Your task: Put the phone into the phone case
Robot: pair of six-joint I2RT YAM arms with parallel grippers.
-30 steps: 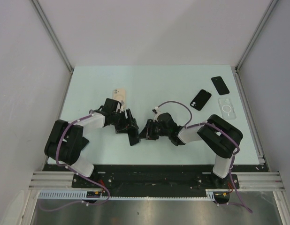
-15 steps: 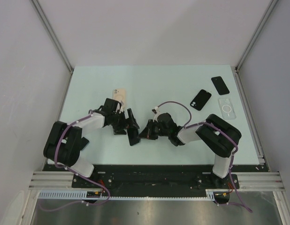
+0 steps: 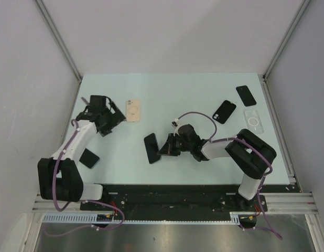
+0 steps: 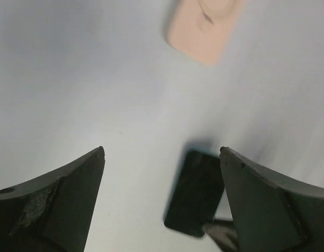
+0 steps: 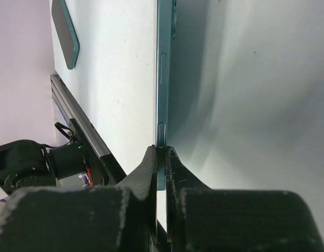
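A dark phone with a teal rim lies near the table's middle front. My right gripper is shut on its right edge. In the right wrist view the fingers pinch the phone's thin side just below a button. A beige phone case with a ring mark lies flat at the left rear. My left gripper stands just left of that case, open and holding nothing. Its wrist view shows the beige case ahead and the dark phone farther off, between the wide-apart fingers.
A dark flat slab lies at the near left beside the left arm, also seen as a teal-edged slab. Two more dark phones and a clear case lie at the right rear. Side walls bound the table.
My left gripper let go of the phone and swung away to the left rear beside the beige case. The right gripper closed on the phone's edge and holds it alone.
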